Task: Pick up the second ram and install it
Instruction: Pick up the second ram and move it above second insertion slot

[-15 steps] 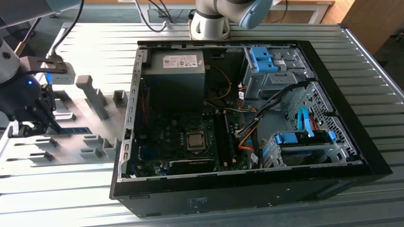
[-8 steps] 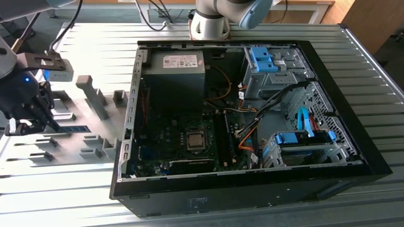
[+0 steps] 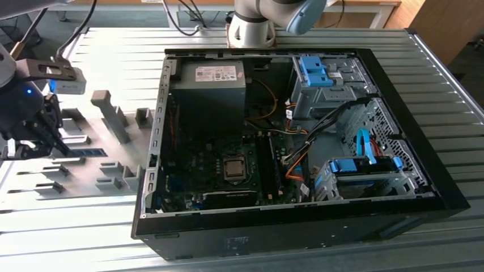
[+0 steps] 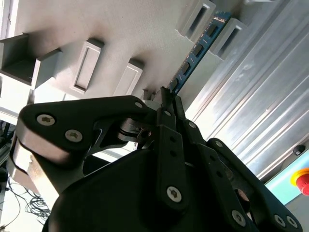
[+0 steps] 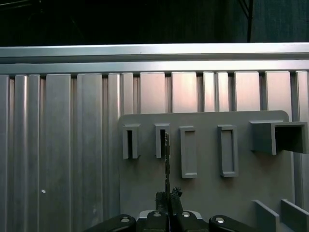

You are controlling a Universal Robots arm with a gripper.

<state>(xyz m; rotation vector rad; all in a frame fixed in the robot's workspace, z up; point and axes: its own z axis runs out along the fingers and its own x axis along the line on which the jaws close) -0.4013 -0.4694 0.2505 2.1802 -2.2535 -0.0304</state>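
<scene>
An open computer case [image 3: 423, 170] is seen on the exterior view's right of the grey holder plate [image 5: 212, 198]. Over the plate, the gripper [image 4: 166, 99] is squeezed tight on one end of the second ram [image 4: 195, 50]. The other end sticks out free above the plate.

The second ram [image 4: 198, 48] is blue-green with black chips, the gripper [image 4: 167, 95] black, the holder plate [image 4: 58, 19] plain grey, the table [image 4: 251, 96] ribbed silver.
</scene>
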